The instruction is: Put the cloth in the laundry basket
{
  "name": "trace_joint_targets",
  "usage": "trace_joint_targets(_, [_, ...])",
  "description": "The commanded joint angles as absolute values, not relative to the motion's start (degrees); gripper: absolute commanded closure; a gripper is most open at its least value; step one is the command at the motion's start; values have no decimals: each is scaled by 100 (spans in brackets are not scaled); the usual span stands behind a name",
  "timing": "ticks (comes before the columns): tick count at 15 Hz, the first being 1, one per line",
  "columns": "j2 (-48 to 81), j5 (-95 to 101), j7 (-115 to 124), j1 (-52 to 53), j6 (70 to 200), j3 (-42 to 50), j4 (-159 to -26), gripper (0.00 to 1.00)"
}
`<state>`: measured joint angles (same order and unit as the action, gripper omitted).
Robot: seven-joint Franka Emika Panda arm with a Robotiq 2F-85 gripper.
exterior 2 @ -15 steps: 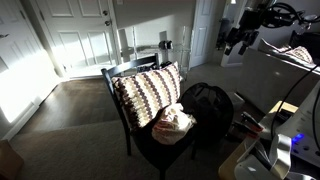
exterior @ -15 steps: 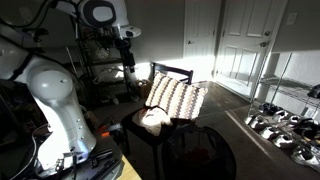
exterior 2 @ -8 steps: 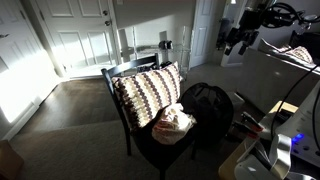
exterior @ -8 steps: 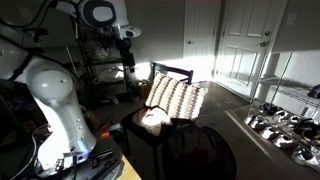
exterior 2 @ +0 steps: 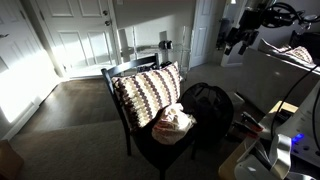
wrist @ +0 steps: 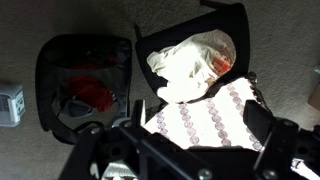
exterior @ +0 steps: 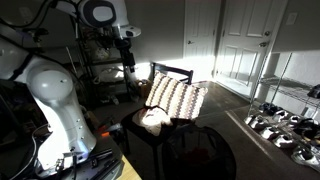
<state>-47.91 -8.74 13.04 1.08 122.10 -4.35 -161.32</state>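
A crumpled white cloth (exterior: 152, 118) with orange marks lies on the seat of a dark wooden chair (exterior 2: 119, 76), in front of a striped pillow (exterior 2: 148, 92); the cloth also shows in an exterior view (exterior 2: 173, 124) and the wrist view (wrist: 190, 65). A black laundry basket (exterior 2: 207, 103) stands on the floor right beside the chair; in the wrist view its rim (wrist: 45, 85) surrounds red items. My gripper (exterior: 128, 70) (exterior 2: 232, 48) hangs high above and behind the chair. It is open and empty (wrist: 180, 135), looking down over the pillow (wrist: 200, 120).
A wire rack with shoes (exterior: 285, 125) stands along one wall. White doors (exterior: 240, 40) (exterior 2: 70, 35) close off the far side. The robot's white base (exterior: 55, 100) is near the chair. A small white box (wrist: 10, 103) lies on the carpet beside the basket.
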Motion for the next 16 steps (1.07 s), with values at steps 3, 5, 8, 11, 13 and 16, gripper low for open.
trace_joint_targets(3, [-4143, -930, 1795, 230, 12980, -1078, -16017, 0])
trace_joint_targets(5, [-3794, -894, 2047, 358, 13397, -1460, -16011, 0])
trace_joint_targets(8, [-3058, -737, 2407, 434, 13963, -1910, -15862, 0])
trace_joint_targets(11, [-2299, -569, 2644, 380, 14378, -2115, -15719, 0])
trace_joint_targets(13, [-1800, -362, 2755, 303, 14614, -2138, -15641, 0])
trace_joint_targets(16, [-1048, 200, 2878, 51, 14742, -1964, -15229, 0])
